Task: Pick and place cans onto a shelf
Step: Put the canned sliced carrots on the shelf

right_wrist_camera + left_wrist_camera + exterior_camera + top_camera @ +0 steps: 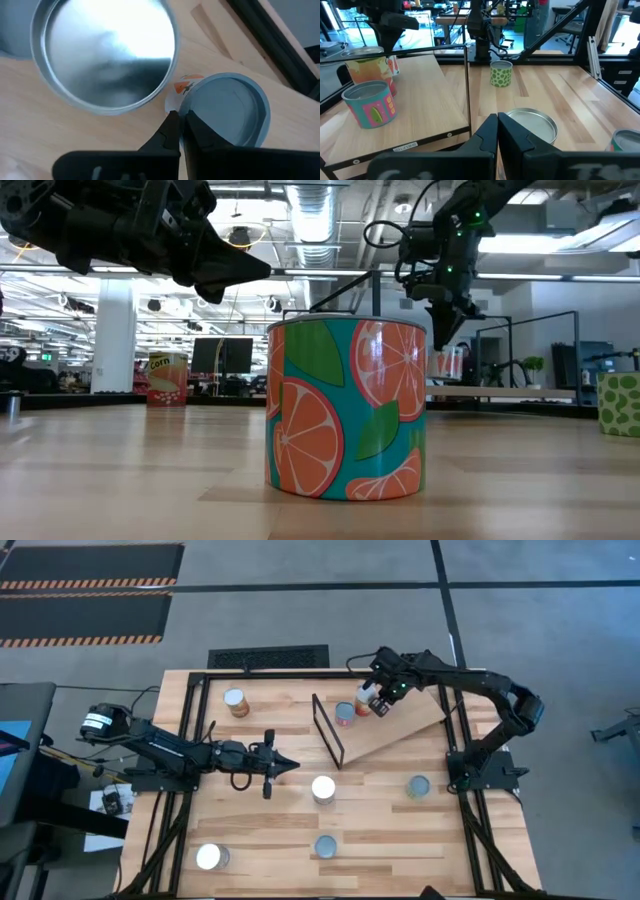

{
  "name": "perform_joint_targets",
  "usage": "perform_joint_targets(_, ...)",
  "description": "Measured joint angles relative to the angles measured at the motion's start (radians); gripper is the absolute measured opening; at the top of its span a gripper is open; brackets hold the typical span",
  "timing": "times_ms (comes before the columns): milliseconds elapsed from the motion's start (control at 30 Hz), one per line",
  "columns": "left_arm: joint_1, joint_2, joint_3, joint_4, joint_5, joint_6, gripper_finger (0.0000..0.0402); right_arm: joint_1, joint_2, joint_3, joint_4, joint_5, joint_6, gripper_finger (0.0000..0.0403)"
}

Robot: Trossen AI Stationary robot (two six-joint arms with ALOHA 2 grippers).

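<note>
The shelf (400, 730) is a tilted light-wood board with a black wire frame (327, 730) at its lower end. Three cans are on it, a teal one (345, 714), a white-topped one (365, 698) and a bluish-topped one. My right gripper (381, 703) is shut on the rim of the bluish-topped one. Its wrist view looks down on a silver top (102, 50) and a bluish top (225, 110). My left gripper (288, 766) is shut and empty above the table. A white-topped can (323, 788) stands just ahead of it and also shows in the left wrist view (532, 125).
More cans stand on the table: far left (236, 700), right (418, 786), near middle (326, 846), near left (210, 858). The table's black frame (190, 675) runs along its edges. The orange-slice can (345, 408) fills the low view.
</note>
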State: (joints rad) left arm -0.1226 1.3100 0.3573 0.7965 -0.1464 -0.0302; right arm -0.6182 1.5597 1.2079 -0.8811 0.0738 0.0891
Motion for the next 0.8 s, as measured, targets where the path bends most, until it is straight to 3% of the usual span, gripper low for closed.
perform_joint_targets(800, 0.0, 0.0, 0.0, 0.007, 0.0, -0.005, 0.0, -0.015, 0.0, 0.0, 0.033, 0.006, 0.016, 0.0018)
